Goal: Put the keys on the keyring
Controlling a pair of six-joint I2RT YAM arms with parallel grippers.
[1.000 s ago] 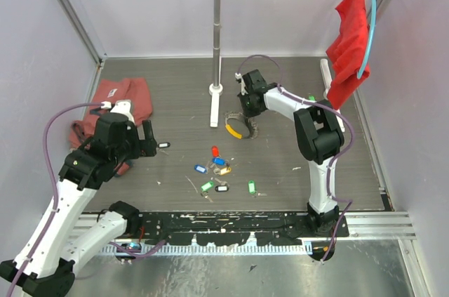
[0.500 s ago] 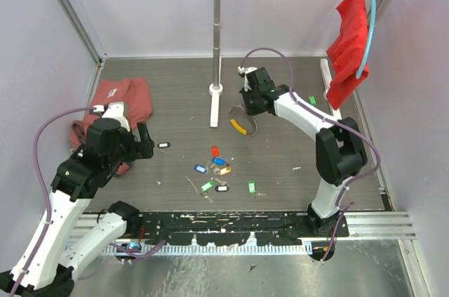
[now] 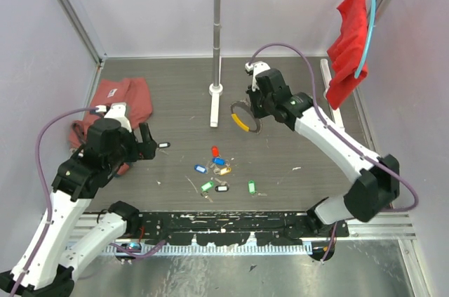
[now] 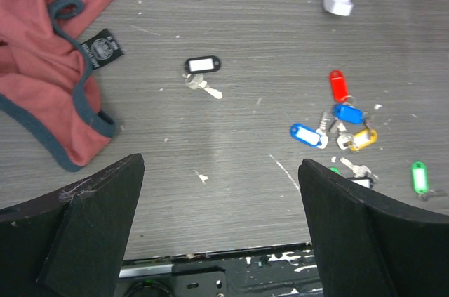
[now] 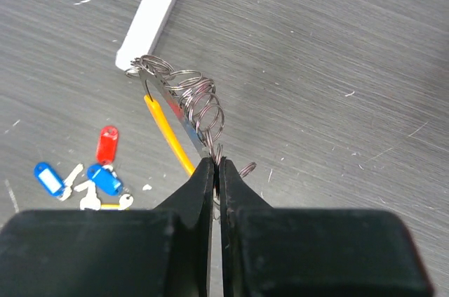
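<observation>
My right gripper (image 5: 216, 164) is shut on the keyring (image 5: 188, 100), a silvery loop strung with small rings and a yellow-orange curved section; in the top view the keyring (image 3: 244, 117) hangs lifted above the floor under the right gripper (image 3: 254, 106). Several keys with coloured tags lie in a loose cluster (image 3: 217, 168) at the centre: red (image 4: 338, 85), blue (image 4: 348, 112), gold (image 4: 364, 138), green (image 4: 419, 175). A black-tagged key (image 4: 202, 65) lies apart to the left. My left gripper (image 4: 221, 192) stands wide open above bare floor, left of the cluster, holding nothing.
A red cloth with teal trim (image 3: 112, 104) lies at the left. A white stand's foot (image 3: 215, 100) and pole (image 3: 218, 23) rise behind the keyring. Another red cloth (image 3: 349, 44) hangs from the rail at right. A black rail (image 3: 231, 223) runs along the near edge.
The right arm has lifted the keyring off the floor and swung it slightly right and up, its jaws closing tight. The left arm has barely shifted.
</observation>
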